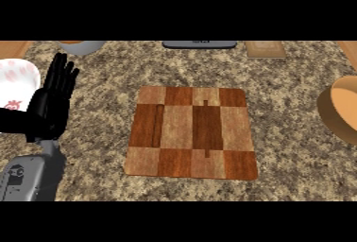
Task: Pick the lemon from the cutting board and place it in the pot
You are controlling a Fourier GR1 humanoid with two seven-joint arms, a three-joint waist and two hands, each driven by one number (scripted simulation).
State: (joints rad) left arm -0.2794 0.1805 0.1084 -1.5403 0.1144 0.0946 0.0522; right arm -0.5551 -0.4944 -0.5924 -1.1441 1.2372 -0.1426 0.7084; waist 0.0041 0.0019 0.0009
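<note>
The checkered wooden cutting board point(191, 133) lies in the middle of the speckled stone counter, and nothing rests on it. No lemon shows anywhere in the head view. My left hand point(52, 99) stands at the left edge, open, fingers straight and pointing up, a hand's width left of the board. It holds nothing. A tan round vessel point(340, 113) is cut off by the right edge. A grey vessel point(81, 46) shows partly at the top left. I cannot tell which of the two is the pot. My right hand is out of view.
A white object with pink marks point(15, 80) sits behind my left hand at the far left. A dark flat item point(199, 44) and a small wooden piece point(265, 48) lie along the back edge.
</note>
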